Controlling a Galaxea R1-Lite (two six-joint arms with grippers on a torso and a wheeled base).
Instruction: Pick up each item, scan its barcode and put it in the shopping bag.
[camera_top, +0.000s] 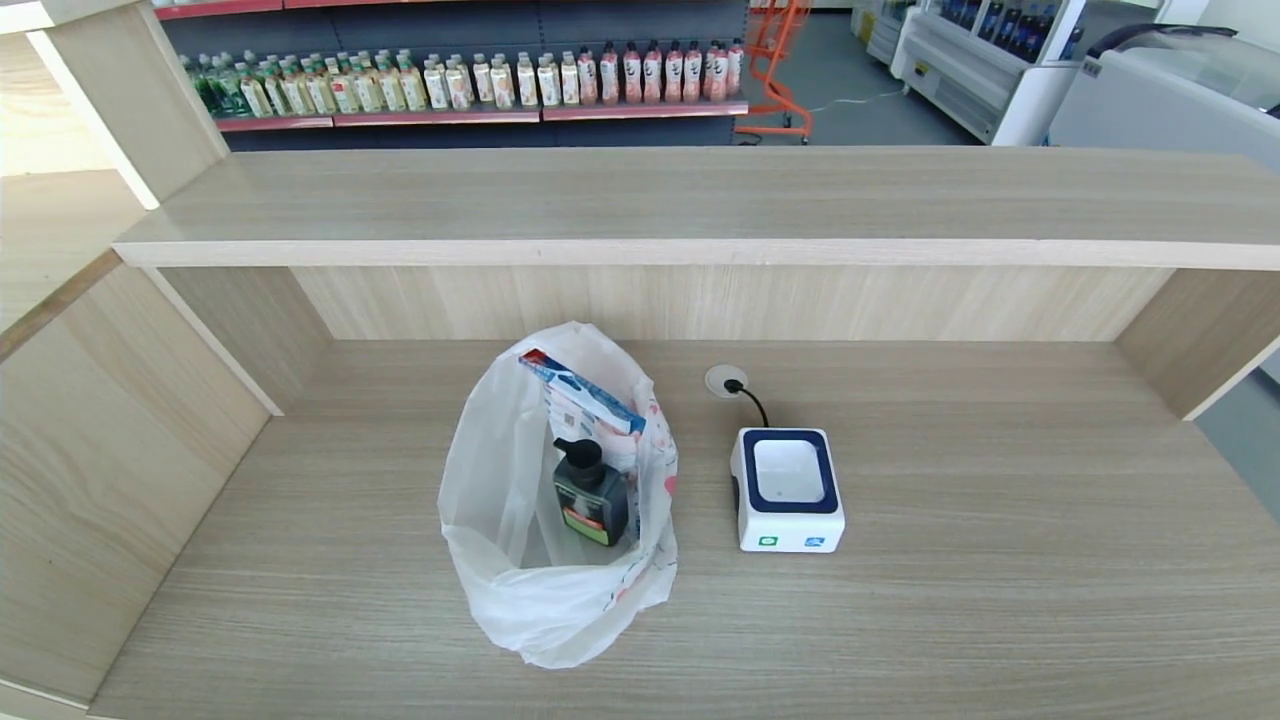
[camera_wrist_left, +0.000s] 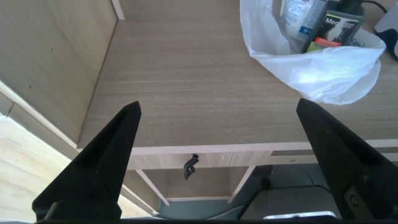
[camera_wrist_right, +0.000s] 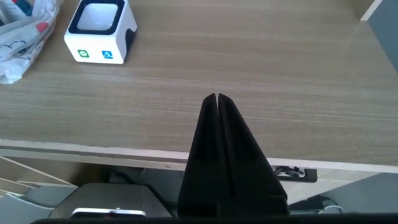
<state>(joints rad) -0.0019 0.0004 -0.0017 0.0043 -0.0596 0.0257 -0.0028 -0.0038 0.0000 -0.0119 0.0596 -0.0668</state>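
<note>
A white plastic shopping bag (camera_top: 520, 560) stands open on the wooden counter, left of centre. Inside it are a dark pump bottle (camera_top: 590, 495) and a blue-and-white box (camera_top: 580, 392) leaning behind it. The white scanner (camera_top: 787, 488) with a blue-framed window sits just right of the bag. My left gripper (camera_wrist_left: 217, 121) is open, held back over the counter's near edge, with the bag (camera_wrist_left: 323, 68) ahead of it. My right gripper (camera_wrist_right: 216, 99) is shut on nothing, also at the near edge, with the scanner (camera_wrist_right: 99, 31) farther off.
The counter (camera_top: 950, 560) is walled by a raised wooden back ledge (camera_top: 700, 200) and side panels. A black cable (camera_top: 752, 400) runs from the scanner to a grommet. Store shelves with bottles stand beyond.
</note>
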